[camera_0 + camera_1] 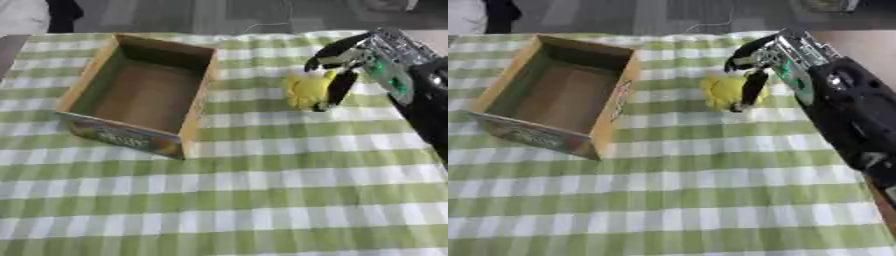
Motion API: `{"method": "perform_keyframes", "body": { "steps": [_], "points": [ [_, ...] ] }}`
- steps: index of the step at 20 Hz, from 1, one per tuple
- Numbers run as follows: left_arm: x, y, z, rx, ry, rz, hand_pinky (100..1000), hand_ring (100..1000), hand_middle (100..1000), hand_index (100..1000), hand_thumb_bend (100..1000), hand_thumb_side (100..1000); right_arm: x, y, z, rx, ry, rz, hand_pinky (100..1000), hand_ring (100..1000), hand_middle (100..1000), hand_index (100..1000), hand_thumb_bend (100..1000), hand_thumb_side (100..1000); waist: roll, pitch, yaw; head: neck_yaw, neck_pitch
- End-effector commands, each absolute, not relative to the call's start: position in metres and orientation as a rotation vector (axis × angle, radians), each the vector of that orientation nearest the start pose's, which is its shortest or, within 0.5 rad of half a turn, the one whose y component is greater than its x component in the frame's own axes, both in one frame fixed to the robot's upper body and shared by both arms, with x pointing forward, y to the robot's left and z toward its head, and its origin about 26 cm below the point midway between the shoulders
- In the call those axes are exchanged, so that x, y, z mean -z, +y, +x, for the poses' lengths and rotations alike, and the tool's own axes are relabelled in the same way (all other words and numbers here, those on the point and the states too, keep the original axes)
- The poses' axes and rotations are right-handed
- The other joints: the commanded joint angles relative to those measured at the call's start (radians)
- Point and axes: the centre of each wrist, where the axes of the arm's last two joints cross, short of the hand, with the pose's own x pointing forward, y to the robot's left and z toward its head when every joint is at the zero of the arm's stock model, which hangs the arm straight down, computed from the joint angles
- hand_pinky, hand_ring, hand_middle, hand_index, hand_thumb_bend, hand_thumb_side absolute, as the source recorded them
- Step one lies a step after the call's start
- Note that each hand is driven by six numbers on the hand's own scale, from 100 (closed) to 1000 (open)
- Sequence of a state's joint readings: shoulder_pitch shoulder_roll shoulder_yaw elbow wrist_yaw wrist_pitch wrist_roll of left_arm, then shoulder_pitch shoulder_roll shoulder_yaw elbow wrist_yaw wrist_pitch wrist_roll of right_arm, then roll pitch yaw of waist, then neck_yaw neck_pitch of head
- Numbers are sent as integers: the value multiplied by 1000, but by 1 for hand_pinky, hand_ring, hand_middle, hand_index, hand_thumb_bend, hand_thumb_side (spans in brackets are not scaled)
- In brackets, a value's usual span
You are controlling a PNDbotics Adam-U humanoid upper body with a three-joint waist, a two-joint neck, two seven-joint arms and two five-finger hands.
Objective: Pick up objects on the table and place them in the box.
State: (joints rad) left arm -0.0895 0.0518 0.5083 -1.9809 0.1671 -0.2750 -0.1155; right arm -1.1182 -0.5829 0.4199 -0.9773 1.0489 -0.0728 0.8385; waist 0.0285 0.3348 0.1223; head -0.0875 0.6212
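The right hand (756, 67) reaches in from the table's right edge, its fingers open at a yellow object (724, 91) near the far right corner. The open cardboard box (140, 90) stands toward the far left corner on the green-checked tablecloth (262, 200), well apart from the object.

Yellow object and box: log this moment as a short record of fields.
object: soft-looking yellow lumpy object, on the green-and-white checked tablecloth
right hand: black right hand, fingers open at the yellow object
left hand: not in view
box: open cardboard box with printed front, left of the object, nothing visible inside
task state: object not yet in the box
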Motion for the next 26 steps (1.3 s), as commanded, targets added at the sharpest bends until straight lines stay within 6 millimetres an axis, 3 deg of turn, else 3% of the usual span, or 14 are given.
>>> {"method": "perform_keyframes", "body": {
  "steps": [1, 11, 18, 26],
  "points": [
    [-133, 364, 246, -197, -2383, 348, 746, 610, 583, 751, 100, 931, -286, -260, 480, -1813, -753, -1097, 838, 961, 919, 1000, 397, 444, 0, -15, 0, -4, -13],
    [-132, 364, 246, -196, -2381, 344, 747, 609, 584, 750, 100, 932, -280, -262, 484, -1808, -770, -1086, 821, 938, 859, 999, 401, 446, 1, -12, 0, -7, -16],
    [-132, 363, 246, -195, -2379, 342, 747, 609, 584, 750, 100, 933, -277, -260, 484, -1800, -820, -1086, 807, 916, 783, 922, 362, 438, 1, -9, -1, -7, -18],
    [-132, 363, 246, -192, -2379, 342, 748, 609, 585, 749, 100, 934, -280, -258, 484, -1802, -839, -1065, 793, 899, 724, 840, 100, 435, 0, -9, -2, -7, -16]
  ]
}}
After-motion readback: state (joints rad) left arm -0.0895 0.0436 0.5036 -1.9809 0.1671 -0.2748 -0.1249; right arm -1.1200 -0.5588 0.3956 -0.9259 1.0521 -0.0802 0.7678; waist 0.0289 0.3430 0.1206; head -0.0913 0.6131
